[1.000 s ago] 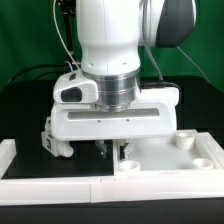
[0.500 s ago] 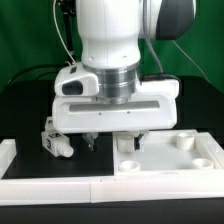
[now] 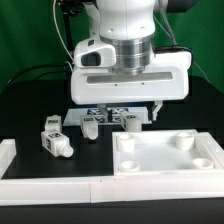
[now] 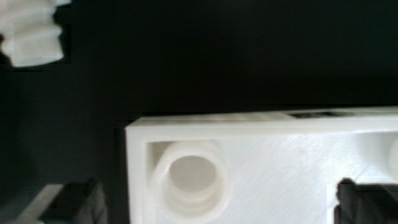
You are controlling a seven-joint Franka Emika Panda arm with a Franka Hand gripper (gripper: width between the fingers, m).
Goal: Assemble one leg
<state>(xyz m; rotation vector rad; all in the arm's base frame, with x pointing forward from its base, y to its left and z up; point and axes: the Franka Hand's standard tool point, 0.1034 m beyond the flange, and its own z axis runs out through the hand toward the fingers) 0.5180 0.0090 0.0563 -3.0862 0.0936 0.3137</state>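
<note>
In the exterior view, a low white rail (image 3: 50, 185) runs along the near edge of the black counter (image 3: 25, 110). At six o'clock it meets a wide white tray-like plastic board (image 3: 165, 160) with round sockets, which lies flat toward four o'clock.

At about eight o'clock from the picture's centre, apart from the board, lies the small white plastic block-like leg (image 3: 58, 145). It is on its side on the counter with a black-and-white square marker tag on its face. A second white peg of the same kind (image 3: 51, 125) sits just behind it, close enough that I cannot tell whether they touch.

Past the board's far edge, the white arm's two-finger gripper (image 4: 219, 198) hangs above the counter. In the wrist view its dark fingers (image 4: 71, 200) stand wide apart with nothing between them, and one corner of the board and one round socket lie beneath. A ribbed white peg shows at that picture's edge on the dark counter, well apart from the board.

Further back in the exterior view, two more white tagged pegs (image 3: 88, 123) show under the gripper's body at about ten o'clock of the board. They are partly hidden. Behind everything is a green backdrop (image 3: 25, 40).
</note>
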